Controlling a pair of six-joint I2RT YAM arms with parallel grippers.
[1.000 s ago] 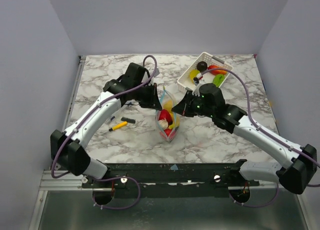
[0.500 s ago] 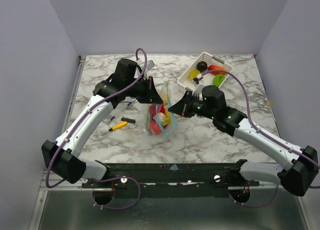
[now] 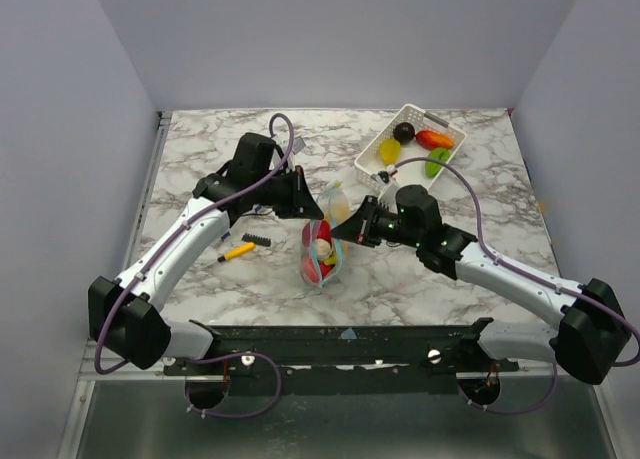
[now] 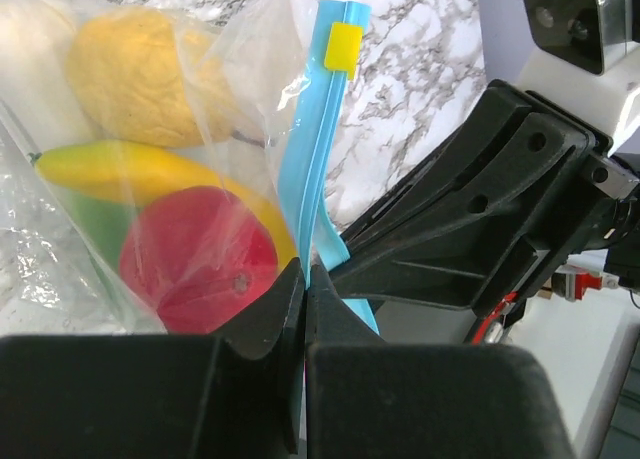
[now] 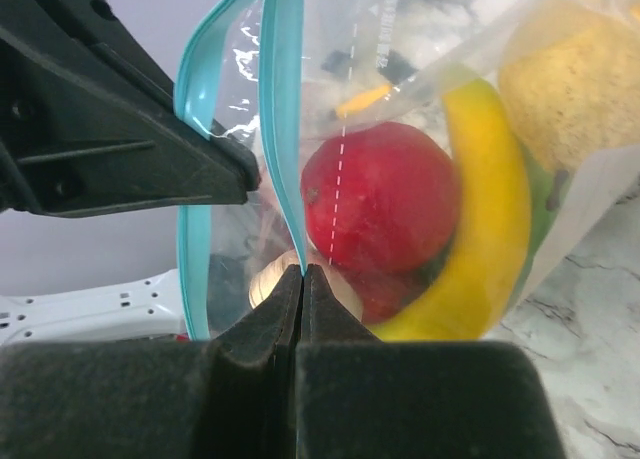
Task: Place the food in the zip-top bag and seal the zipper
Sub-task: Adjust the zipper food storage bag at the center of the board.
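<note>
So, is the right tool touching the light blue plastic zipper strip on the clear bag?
Touching. The right wrist view shows the right tool shut on the light blue plastic zipper strip, pinched between its tips.

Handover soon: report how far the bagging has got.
Done: glossy plastic toy fruits inside the clear crinkly zip-top bag. In hand: left gripper and right gripper pinch its light blue zipper strip, lips parted. Left: more toys in the white basket, then sealing.

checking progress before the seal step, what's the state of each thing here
zip-top bag: pinched between both grippers, food inside
zipper: unsealed, strips gaping
left gripper: shut on zipper
right gripper: shut on zipper
basket: four food pieces inside
pen-like tool: lying on table
</note>
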